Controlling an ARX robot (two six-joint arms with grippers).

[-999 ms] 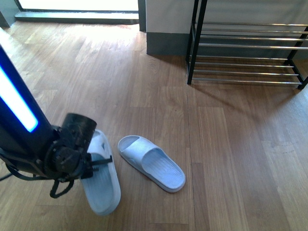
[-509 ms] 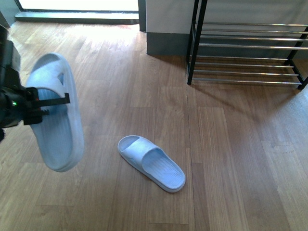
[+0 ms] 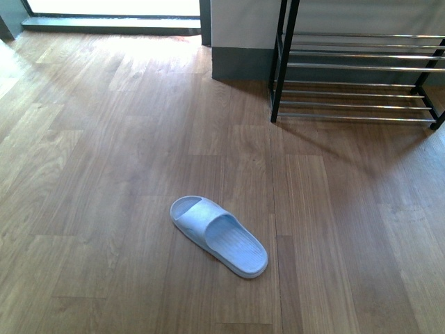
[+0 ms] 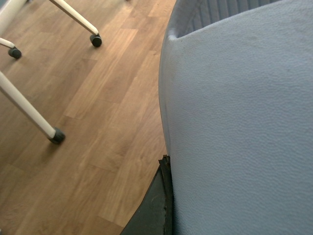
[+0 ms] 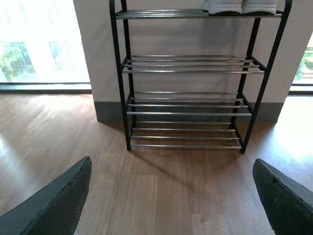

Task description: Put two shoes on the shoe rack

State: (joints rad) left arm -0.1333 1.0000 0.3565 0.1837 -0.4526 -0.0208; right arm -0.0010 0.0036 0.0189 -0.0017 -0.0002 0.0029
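One slide (image 4: 234, 122) aloft, its mate (image 3: 219, 236) on the floor (image 3: 104, 139)

Left gripper (image 4: 165, 196) is clamped on the slide, held clear of the floor. The mate lies flat mid-floor, well apart from the shoe rack (image 3: 354, 76) at far right. Right gripper (image 5: 171, 164) gapes wide before the rack, whose top tier bears white-soled shoes (image 5: 242, 6).

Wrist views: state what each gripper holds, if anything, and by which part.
The left gripper holds a pale blue slide, its jaws apparently on the edge of the broad strap; only one is visible. The right gripper holds nothing.
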